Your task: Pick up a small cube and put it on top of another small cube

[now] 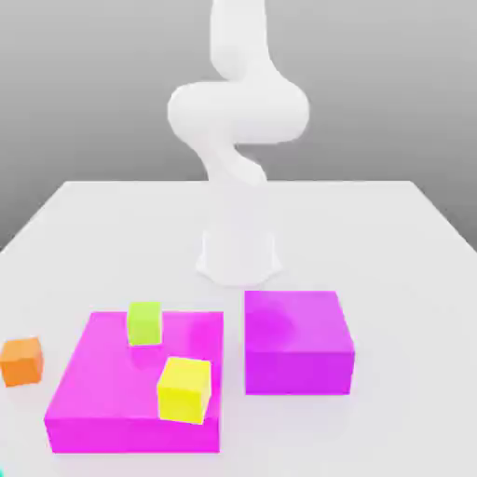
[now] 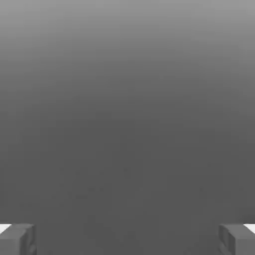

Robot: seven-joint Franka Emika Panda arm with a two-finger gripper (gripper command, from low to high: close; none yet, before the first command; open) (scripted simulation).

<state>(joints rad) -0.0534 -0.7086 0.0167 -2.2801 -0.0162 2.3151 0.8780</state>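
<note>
Yellow cube [image 1: 183,389] sits on magenta slab [image 1: 102,391]; hand [image 2: 127,239] fully open, w/ nothing held.

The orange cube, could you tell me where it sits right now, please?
In the exterior view the orange cube rests on the white table at the far left, just beside the large flat magenta block carrying the green cube.

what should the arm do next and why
Probably bring the open gripper down over one small cube, likely the yellow cube on the wide pink block. Nothing sits between the fingers yet, and no cube is stacked: the green cube sits apart on the same block, and the orange cube rests on the table.
</note>
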